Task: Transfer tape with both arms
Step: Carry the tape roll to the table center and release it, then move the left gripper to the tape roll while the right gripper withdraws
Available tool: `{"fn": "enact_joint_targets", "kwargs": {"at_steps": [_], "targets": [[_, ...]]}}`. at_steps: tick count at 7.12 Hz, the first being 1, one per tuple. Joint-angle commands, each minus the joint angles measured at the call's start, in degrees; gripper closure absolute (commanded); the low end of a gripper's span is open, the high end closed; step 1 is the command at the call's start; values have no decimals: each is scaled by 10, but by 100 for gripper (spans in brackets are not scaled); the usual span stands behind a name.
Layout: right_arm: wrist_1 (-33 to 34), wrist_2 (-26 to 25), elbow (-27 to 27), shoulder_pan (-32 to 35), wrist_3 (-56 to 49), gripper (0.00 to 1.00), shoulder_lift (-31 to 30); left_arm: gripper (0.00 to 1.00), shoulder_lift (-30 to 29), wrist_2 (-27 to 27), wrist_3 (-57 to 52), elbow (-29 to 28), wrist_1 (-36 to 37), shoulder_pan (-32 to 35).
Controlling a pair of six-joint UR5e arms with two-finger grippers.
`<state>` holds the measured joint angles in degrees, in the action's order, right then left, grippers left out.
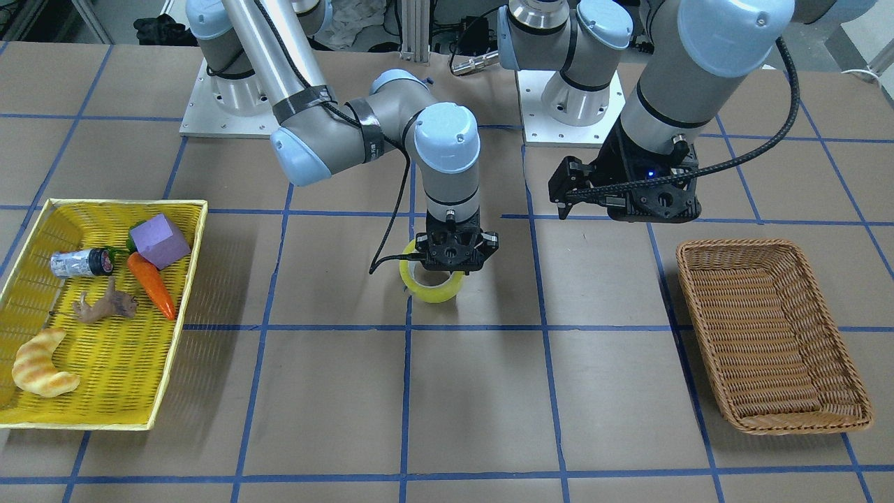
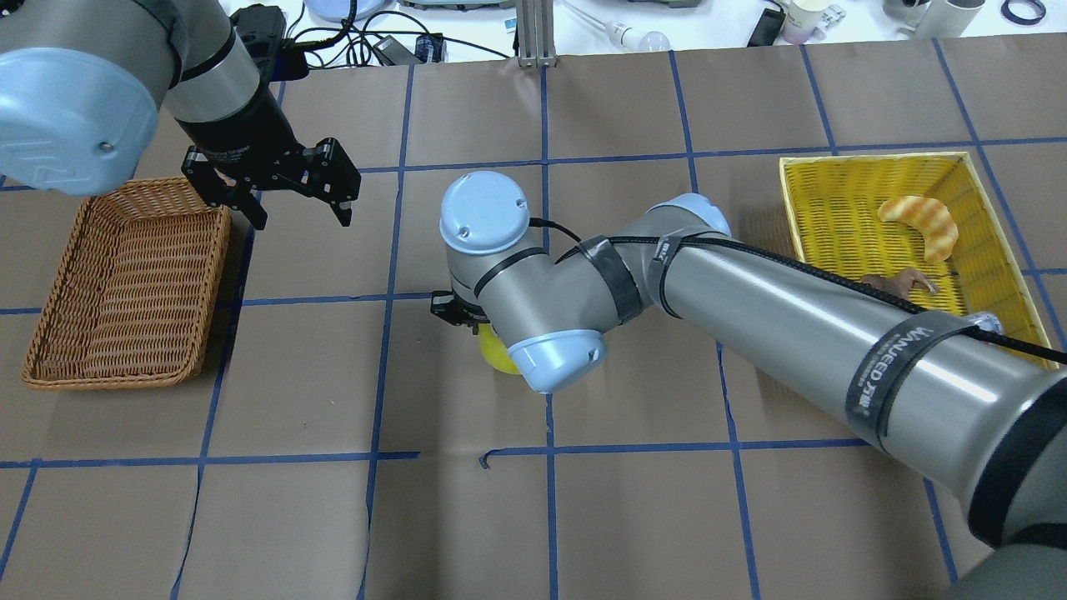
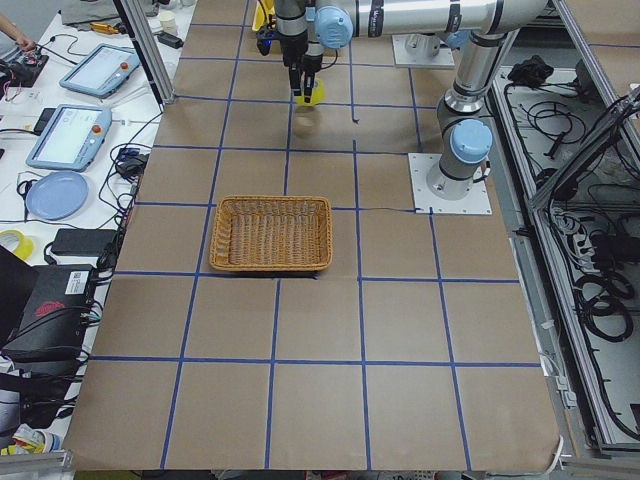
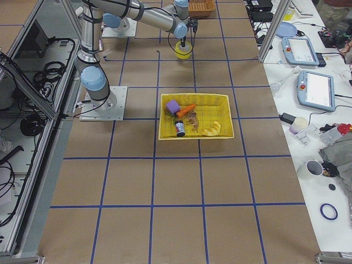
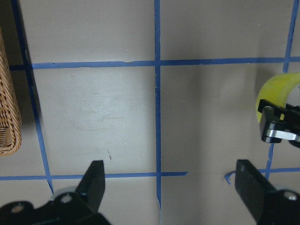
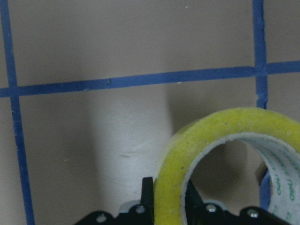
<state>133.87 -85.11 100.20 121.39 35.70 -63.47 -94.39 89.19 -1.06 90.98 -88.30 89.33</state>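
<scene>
The yellow tape roll [image 1: 433, 288] is at the table's middle, just past a blue grid line. My right gripper [image 1: 452, 274] points straight down and is shut on its wall; in the right wrist view [image 6: 169, 192] one finger is outside and one inside the roll [image 6: 211, 126]. I cannot tell whether the roll touches the table. In the overhead view the right wrist hides most of the tape [image 2: 493, 354]. My left gripper [image 2: 302, 218] is open and empty, hovering between the tape and the wicker basket. Its wrist view shows the tape [image 5: 276, 89] at the right edge.
An empty brown wicker basket [image 1: 768, 412] lies on my left side of the table [image 2: 50, 275]. A yellow basket [image 1: 174, 321] on my right side holds a croissant [image 1: 43, 367], a carrot [image 1: 152, 285], a purple block [image 1: 160, 241], a small bottle and a toy animal.
</scene>
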Motion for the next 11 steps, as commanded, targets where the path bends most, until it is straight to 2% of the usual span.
{"fn": "enact_joint_targets", "kwargs": {"at_steps": [1,2,3,4,6,8,9,10,11], "targets": [[14,20,0,12,20,25,8,0,-2,-1,0,1,4,0],[12,21,-4,11,21,0,0,0,-3,-1,0,1,4,0],[2,17,-24,8,15,0,-12,0,-3,-1,0,0,4,0],[-46,14,-40,-14,5,0,-23,0,-3,-2,0,0,4,0],[-187,3,-61,-130,-130,0,-77,0,-2,-3,1,1,4,7],[-317,0,-74,-268,-289,0,-135,0,-2,-70,9,13,3,13],[-385,-20,-91,-320,-345,0,-156,0,1,-71,11,34,4,20],[-428,-44,-105,-340,-373,0,-167,0,4,-70,12,61,18,36],[-458,-48,-117,-335,-367,0,-196,0,1,-70,26,91,63,56]]}}
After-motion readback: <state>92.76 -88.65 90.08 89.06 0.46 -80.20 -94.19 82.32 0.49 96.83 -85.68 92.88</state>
